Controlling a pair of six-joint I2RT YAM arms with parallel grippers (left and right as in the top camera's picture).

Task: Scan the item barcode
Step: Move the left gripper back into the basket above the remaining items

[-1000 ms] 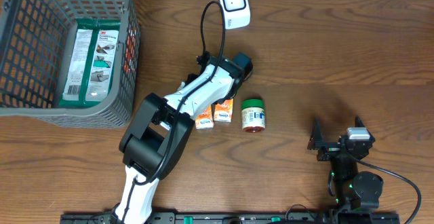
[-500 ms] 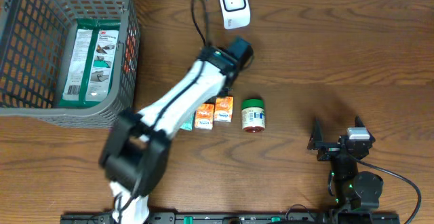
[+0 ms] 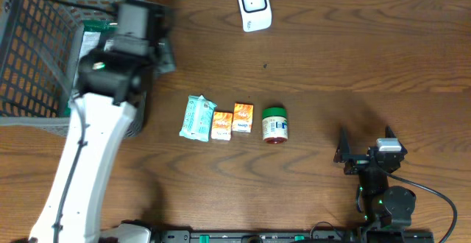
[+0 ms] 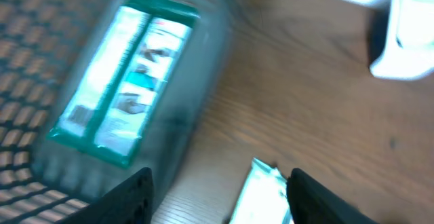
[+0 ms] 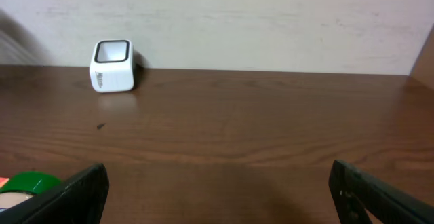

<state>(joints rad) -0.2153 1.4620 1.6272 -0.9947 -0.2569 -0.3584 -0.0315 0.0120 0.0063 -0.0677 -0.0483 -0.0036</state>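
Note:
A white scanner (image 3: 253, 6) stands at the table's far edge; it also shows in the left wrist view (image 4: 405, 37) and the right wrist view (image 5: 113, 66). A row lies mid-table: a light blue packet (image 3: 197, 118), two orange boxes (image 3: 221, 124) (image 3: 243, 118) and a green-lidded jar (image 3: 275, 123). My left gripper (image 4: 220, 187) hovers open and empty by the basket's right wall, with the packet (image 4: 261, 197) blurred below it. My right gripper (image 5: 220, 183) rests open and empty at the near right (image 3: 366, 151), with the jar's lid (image 5: 27, 183) to its left.
A grey mesh basket (image 3: 44, 114) fills the far left corner and holds a green-edged package (image 4: 119, 81), partly covered by my left arm (image 3: 88, 147) in the overhead view. The table's near edge runs just behind my right gripper.
My left arm has swung from over the row of items to the left, up to the basket. Its jaws have opened. The light blue packet now lies uncovered beside the orange boxes.

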